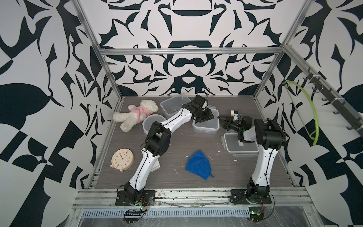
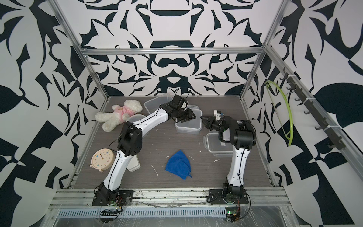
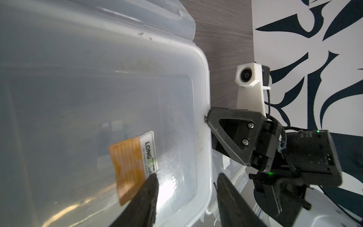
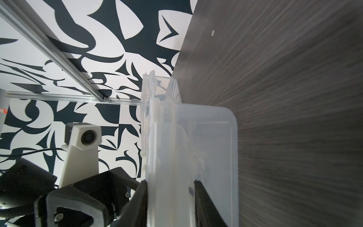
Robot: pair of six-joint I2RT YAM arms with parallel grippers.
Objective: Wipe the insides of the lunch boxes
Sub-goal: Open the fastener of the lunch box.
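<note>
1. Two grippers are stationed at one open rectangular lunch box (image 1: 206,130), toward the rear of the table (image 1: 176,141).
2. Left gripper (image 3: 185,176): jaws parted, held above the box's inside.
3. Right gripper (image 4: 170,181): jaws astride the rim; a clamp cannot be confirmed.

Walls (image 1: 49,78): white with a bold black abstract pattern, at 9, 12 and 3 o'clock.
Frame (image 1: 188,51): aluminium extrusion, posts and crossbar.
Tabletop (image 1: 176,149): grey wood-grain, white flecks.
Hook rail (image 1: 316,80): dark, on the 3 o'clock wall.
Grille (image 1: 176,213): slotted, at the 6 o'clock edge.
Light: even, diffuse.
</note>
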